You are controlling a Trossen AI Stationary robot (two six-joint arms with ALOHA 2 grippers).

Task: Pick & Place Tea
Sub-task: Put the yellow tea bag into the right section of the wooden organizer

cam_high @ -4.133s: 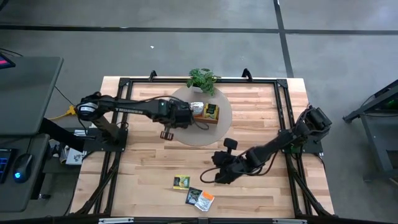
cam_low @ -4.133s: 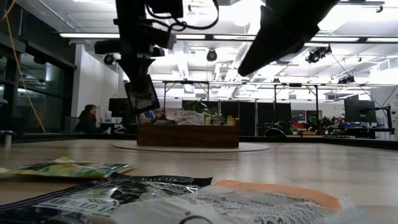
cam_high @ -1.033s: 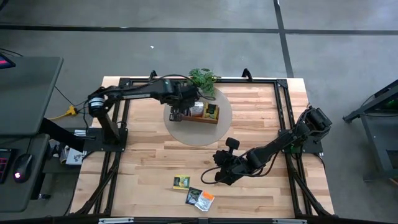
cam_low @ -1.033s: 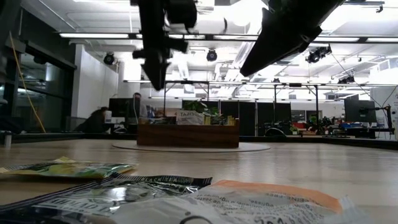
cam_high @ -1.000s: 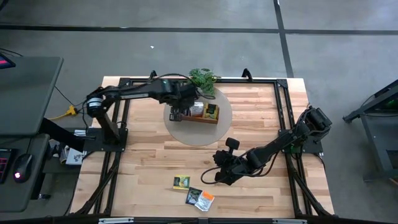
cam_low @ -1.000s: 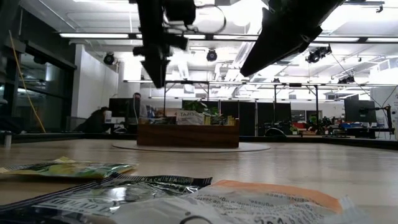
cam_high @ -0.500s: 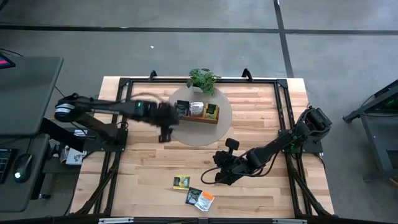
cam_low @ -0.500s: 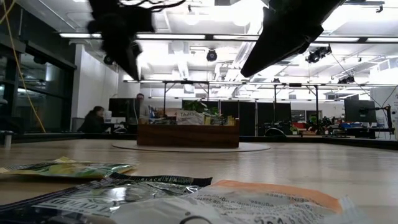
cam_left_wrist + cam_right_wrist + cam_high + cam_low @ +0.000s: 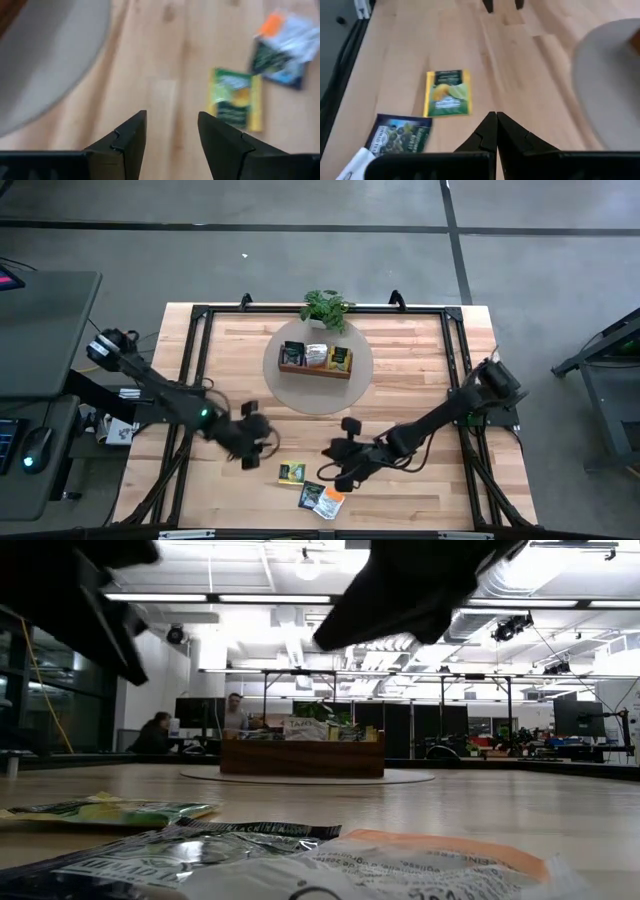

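wooden tray [image 9: 316, 369] beside potted plant [image 9: 324, 307]

Seen level across the wooden surface [image 9: 480, 810], three tea sachets lie close in the foreground: a yellow-green one [image 9: 110, 811] at the left, a dark one [image 9: 190, 845] overlapping beside it, and an orange-and-white one [image 9: 420, 865] touching it at the right. Farther back a brown wooden tray [image 9: 302, 756] stands on a pale round mat [image 9: 400, 778], with sachets standing upright in it. Two dark arm shapes hang overhead, one at the upper left [image 9: 75, 595], one at the upper middle [image 9: 410, 585]. Beyond the surface, two people [image 9: 155, 730] are at desks
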